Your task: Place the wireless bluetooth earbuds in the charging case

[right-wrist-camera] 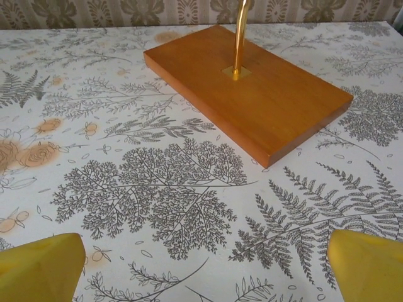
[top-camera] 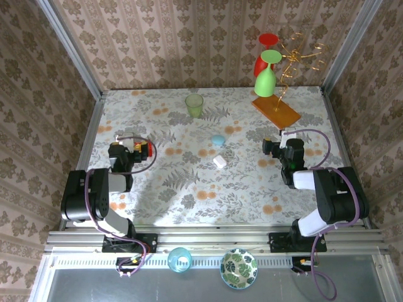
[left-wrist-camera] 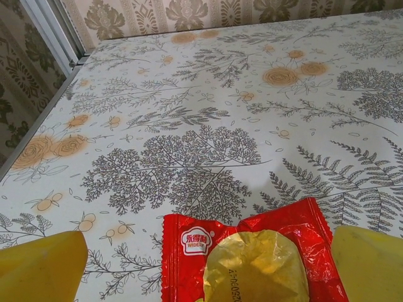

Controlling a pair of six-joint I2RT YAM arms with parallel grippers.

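Near the table's middle lie a small pale-blue rounded piece (top-camera: 218, 140) and a small white rounded piece (top-camera: 220, 162). At this size I cannot tell which is an earbud and which is the charging case. My left gripper (top-camera: 133, 150) is low over the left of the table, well left of them. It is open, and its yellow fingertips (left-wrist-camera: 44, 267) stand either side of a red and gold snack packet (left-wrist-camera: 252, 264) without touching it. My right gripper (top-camera: 281, 143) is open over bare tablecloth, to the right of the pieces, with nothing between its fingertips (right-wrist-camera: 368, 264).
A wooden base (right-wrist-camera: 252, 88) with a brass rod stands just beyond the right gripper and carries a rack with a green glass (top-camera: 267, 74) and a red one. A green cup (top-camera: 194, 104) stands at the back centre. Walls close off the left, right and back.
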